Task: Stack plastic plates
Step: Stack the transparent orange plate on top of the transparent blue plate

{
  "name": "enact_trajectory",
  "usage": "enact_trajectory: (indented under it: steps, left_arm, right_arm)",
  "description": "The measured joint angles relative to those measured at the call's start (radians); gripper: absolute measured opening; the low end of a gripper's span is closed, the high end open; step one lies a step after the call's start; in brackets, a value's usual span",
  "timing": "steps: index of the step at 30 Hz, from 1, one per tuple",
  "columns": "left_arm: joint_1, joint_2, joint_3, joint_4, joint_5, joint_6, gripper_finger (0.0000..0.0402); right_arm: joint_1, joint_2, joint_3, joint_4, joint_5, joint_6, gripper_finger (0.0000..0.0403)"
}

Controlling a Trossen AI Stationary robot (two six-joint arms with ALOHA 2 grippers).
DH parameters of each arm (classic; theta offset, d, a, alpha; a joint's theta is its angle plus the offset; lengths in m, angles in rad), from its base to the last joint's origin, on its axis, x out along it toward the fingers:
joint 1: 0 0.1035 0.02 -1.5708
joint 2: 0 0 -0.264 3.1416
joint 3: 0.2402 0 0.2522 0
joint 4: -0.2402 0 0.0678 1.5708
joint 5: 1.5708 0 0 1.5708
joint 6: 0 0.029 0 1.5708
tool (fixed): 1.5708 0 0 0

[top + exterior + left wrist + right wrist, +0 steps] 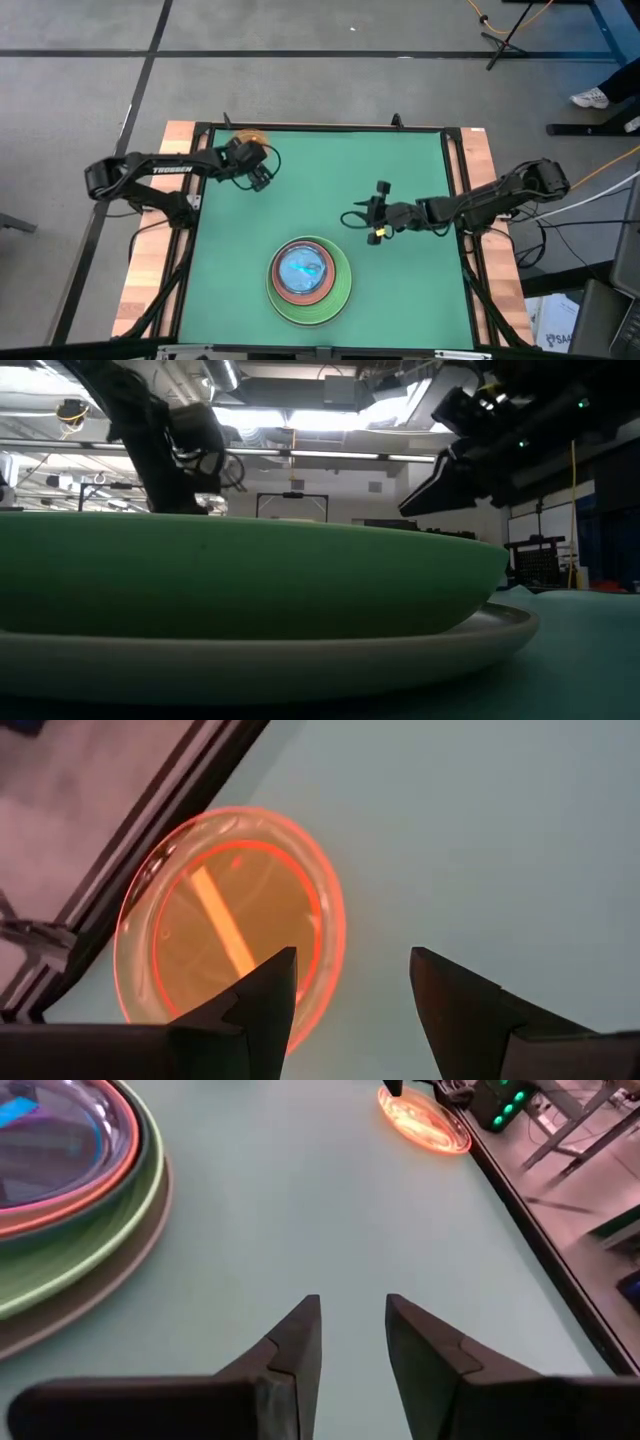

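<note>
A stack of plastic plates (310,272) sits near the table's near edge, with a grey-white plate (500,632) at the bottom. On it lie a light green plate (250,575), then a salmon one, and a cyan one (301,267) on top. In the right wrist view the stack (70,1190) also shows a magenta rim. A lone small orange plate (250,139) lies flat at the far left corner. My left gripper (350,990) hovers open just beside this orange plate (230,915), toward the near side. My right gripper (353,1340) is open over bare mat, right of centre (366,216).
The green mat (400,160) is bare between the stack and the orange plate. A dark frame rail (150,830) runs close behind the orange plate along the table's far left edge. Wooden borders (150,270) flank the mat on the left and right.
</note>
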Motion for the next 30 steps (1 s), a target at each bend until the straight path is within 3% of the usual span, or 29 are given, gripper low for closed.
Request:
enact_trajectory:
  steps: [7,21,30]
  left_arm:
    - [0.104,0.116,0.03,-0.001,0.062,-0.019,0.019]
    - [0.164,0.356,0.167,-0.014,0.058,0.094,0.019]
    - [0.193,0.381,0.174,-0.012,0.051,0.097,0.0173]
  right_arm:
    - [-0.046,0.027,0.0,0.047,-0.083,0.003,0.0106]
    - [-0.044,0.141,0.0,0.101,-0.085,0.003,0.0106]
    - [-0.044,0.148,0.0,0.112,-0.085,0.003,0.0106]
